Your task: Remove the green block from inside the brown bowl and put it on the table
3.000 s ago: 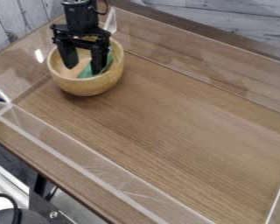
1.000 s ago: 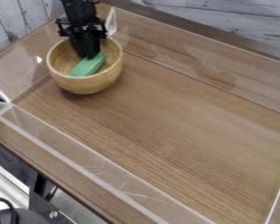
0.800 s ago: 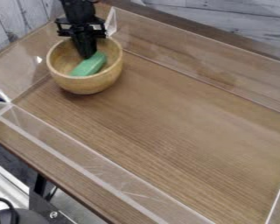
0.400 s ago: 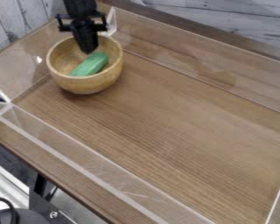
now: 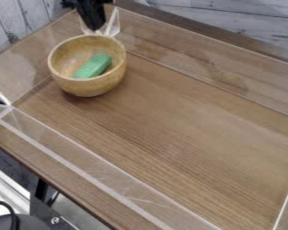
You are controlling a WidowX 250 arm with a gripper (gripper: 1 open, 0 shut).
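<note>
The green block (image 5: 93, 65) lies tilted inside the brown bowl (image 5: 96, 87), which stands at the far left of the table (image 5: 183, 135). My gripper (image 5: 94, 22) hangs above the bowl's far rim at the top edge of the camera view. Its dark fingers are shut together with nothing between them. The block is not held and sits well below the fingertips. The upper part of the arm is cut off by the frame.
Clear raised edges border the tabletop, one along the left side (image 5: 12, 110) and one along the far side (image 5: 207, 67). The near edge runs diagonally at the lower left, with dark frame parts (image 5: 39, 202) below it.
My gripper closed in the bowl next to the green block, then rose straight up out of the bowl. The block stayed in the bowl, shifted slightly.
</note>
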